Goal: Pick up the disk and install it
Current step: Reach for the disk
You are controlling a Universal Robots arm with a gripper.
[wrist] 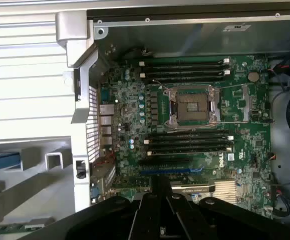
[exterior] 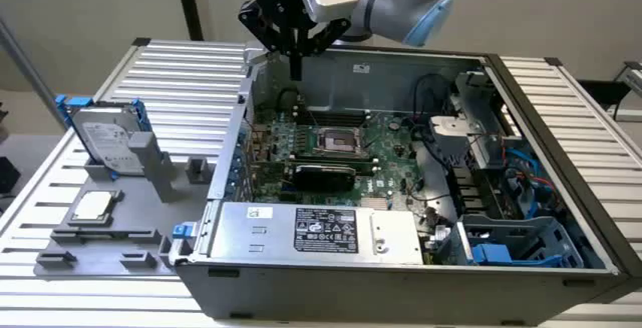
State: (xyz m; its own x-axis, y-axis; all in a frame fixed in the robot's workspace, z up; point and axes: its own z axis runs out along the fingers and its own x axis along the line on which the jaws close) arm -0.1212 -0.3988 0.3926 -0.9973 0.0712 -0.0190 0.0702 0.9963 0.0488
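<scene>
One open computer case [exterior: 401, 290] fills the exterior view's centre and right. One disk [exterior: 105, 136] stands upright in a grey holder [exterior: 152, 164] at middle left, one square chip [exterior: 93, 206] lower left. One claw [exterior: 296, 71], pinched shut and empty, hangs top centre above the case.

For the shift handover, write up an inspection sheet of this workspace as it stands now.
Surface: ribbed pale metal table, carrying an open grey computer case and a grey plastic fixture.
Job's things: silver-grey hard drive in a blue carrier frame, standing upright in the fixture, untouched.
Clutter: small square silver chip lying on the fixture.
Grippers: black end effector shut, empty, hovering above the case.
Cables: blue and black cables inside the case, exterior view's right.
Surroundings: black pole, plain wall.
</scene>
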